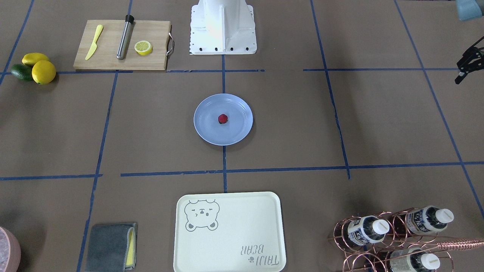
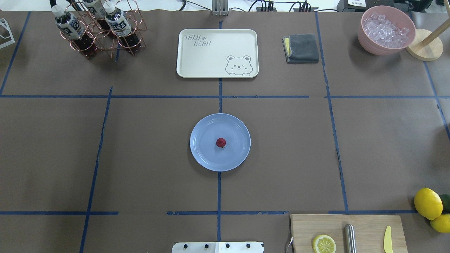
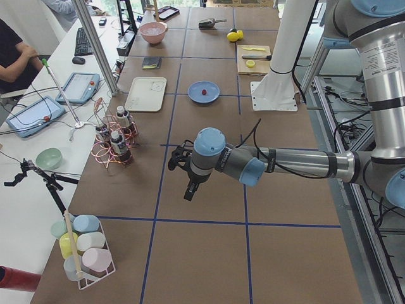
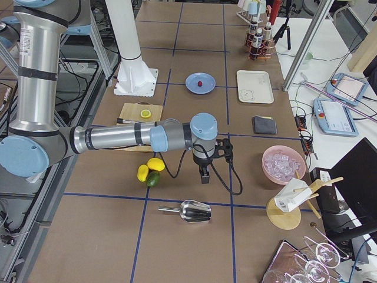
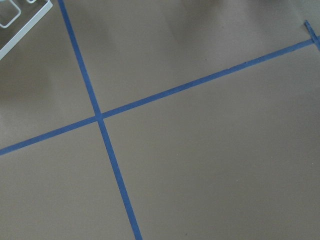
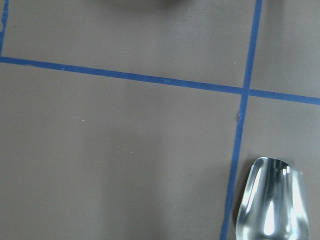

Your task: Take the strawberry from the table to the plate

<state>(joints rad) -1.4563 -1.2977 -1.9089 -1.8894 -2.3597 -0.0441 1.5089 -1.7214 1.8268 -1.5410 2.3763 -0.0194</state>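
Table [image 2: 140, 140] bears plate [image 2: 200, 154]; strawberry [image 2: 220, 142] centred, axis unreadable.

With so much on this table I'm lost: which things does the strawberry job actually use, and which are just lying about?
Job: strawberry, already on the plate; table.

Lying about: tray, cloth, ice bowl, bottles, lemons, cutting board, scoop.
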